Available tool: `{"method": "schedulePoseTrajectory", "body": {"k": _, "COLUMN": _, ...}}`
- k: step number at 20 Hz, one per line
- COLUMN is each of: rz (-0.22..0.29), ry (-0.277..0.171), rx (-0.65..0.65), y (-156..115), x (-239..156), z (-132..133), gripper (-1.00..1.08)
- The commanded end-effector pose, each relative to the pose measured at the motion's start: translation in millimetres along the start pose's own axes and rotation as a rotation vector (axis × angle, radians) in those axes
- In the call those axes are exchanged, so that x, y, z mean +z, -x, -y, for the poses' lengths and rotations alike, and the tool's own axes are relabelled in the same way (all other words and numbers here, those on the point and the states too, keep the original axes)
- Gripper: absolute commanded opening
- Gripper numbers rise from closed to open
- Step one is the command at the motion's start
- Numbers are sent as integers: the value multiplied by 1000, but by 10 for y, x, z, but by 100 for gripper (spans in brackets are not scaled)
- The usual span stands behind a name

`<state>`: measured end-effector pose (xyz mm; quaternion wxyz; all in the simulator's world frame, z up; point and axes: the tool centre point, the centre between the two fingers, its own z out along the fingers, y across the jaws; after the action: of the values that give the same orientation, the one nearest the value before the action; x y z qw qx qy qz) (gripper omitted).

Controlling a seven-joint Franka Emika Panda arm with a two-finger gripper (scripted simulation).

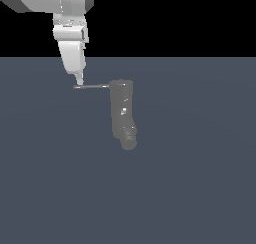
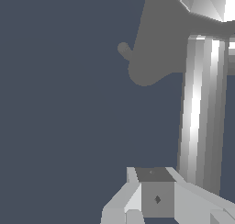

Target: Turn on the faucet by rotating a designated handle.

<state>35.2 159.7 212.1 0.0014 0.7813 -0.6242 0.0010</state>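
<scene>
The faucet point(image 1: 121, 108) is a dark grey upright cylinder with a stubby rounded spout point(image 1: 128, 140) at its lower end. The handle point(image 1: 92, 86), a thin light-grey rod, sticks out from the cylinder's top toward the exterior view's left. My gripper point(image 1: 79, 81) comes down from above with its narrow tip right at the rod's free end, fingers together and nothing between them. In the wrist view the handle point(image 2: 202, 113) runs as a bright bar beside my gripper point(image 2: 155, 182), and the faucet point(image 2: 160, 39) body and spout point(image 2: 124, 49) lie beyond.
A flat blue-grey floor point(image 1: 200, 188) surrounds the faucet, with black background above it. My white arm point(image 1: 70, 43) reaches in from the upper part of the exterior view's left.
</scene>
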Motion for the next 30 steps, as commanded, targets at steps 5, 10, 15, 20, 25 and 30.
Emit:
{"method": "schedulePoseTrajectory", "body": {"k": 5, "rz": 2, "ry": 0, "rx": 57, "y": -71, "x": 103, "z": 137, "gripper": -100}}
{"method": "schedulePoseTrajectory", "body": {"k": 10, "rz": 2, "ry": 0, "rx": 64, "y": -79, "x": 114, "z": 152, "gripper": -100}}
{"method": "schedulePoseTrajectory", "body": {"k": 15, "rz": 2, "ry": 0, "rx": 63, "y": -77, "x": 114, "z": 68, "gripper": -100}}
{"method": "schedulePoseTrajectory", "body": {"k": 20, "rz": 2, "ry": 0, "rx": 63, "y": -71, "x": 114, "z": -70, "gripper": -100}}
{"method": "schedulePoseTrajectory", "body": {"k": 25, "rz": 2, "ry": 0, "rx": 63, "y": -65, "x": 115, "z": -210, "gripper": -100}}
{"method": "schedulePoseTrajectory", "body": {"k": 30, "rz": 2, "ry": 0, "rx": 63, "y": -59, "x": 115, "z": -353, "gripper": -100}}
